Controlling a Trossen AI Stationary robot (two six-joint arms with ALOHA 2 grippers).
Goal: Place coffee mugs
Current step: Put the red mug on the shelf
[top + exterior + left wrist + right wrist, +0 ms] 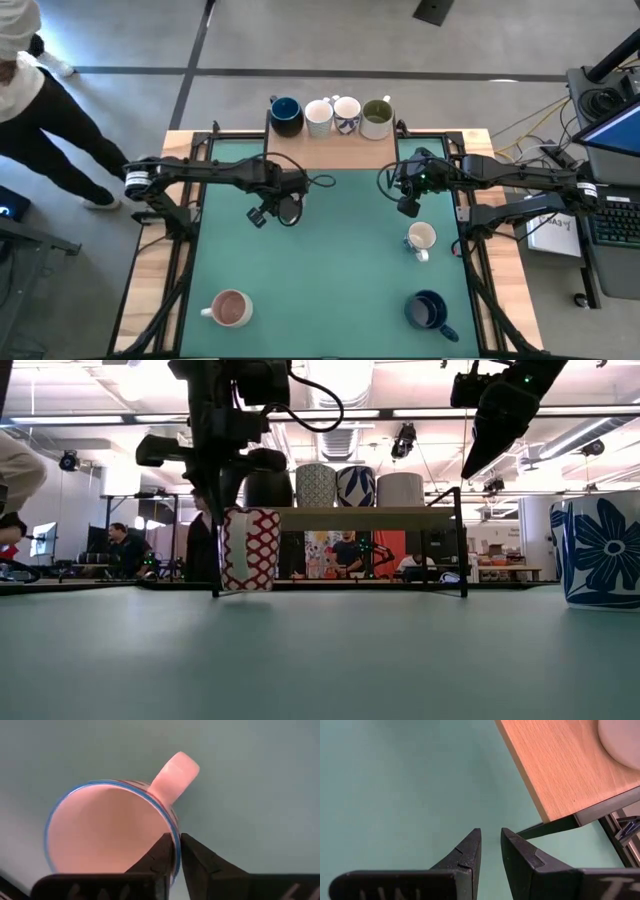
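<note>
My left gripper (287, 207) is shut on a mug with a red-and-white pattern outside (248, 548), a blue rim and a pale pink inside (105, 830). It is at the table's middle left, just in front of the wooden shelf (335, 150). Four mugs stand on the shelf: dark blue (286, 115), white (318, 117), white with blue pattern (346, 113), olive-green inside (376, 117). My right gripper (408, 205) hangs narrowly open and empty above the green mat (490, 832), beside the shelf's right end. My left gripper pinches the mug's rim (172, 822) right beside the handle (175, 770), one finger inside the mug and one outside. The fingers come from above, pointing down. The mug is upright. Whether its base rests on the mat or hangs just above it, I cannot tell.
Three mugs are on the mat: a white one (421, 238) at the right, also in the low view, a dark blue one (428, 310) at the near right, and a pink-brown one (231, 308) at the near left. A person (30, 110) stands beyond the far left corner.
</note>
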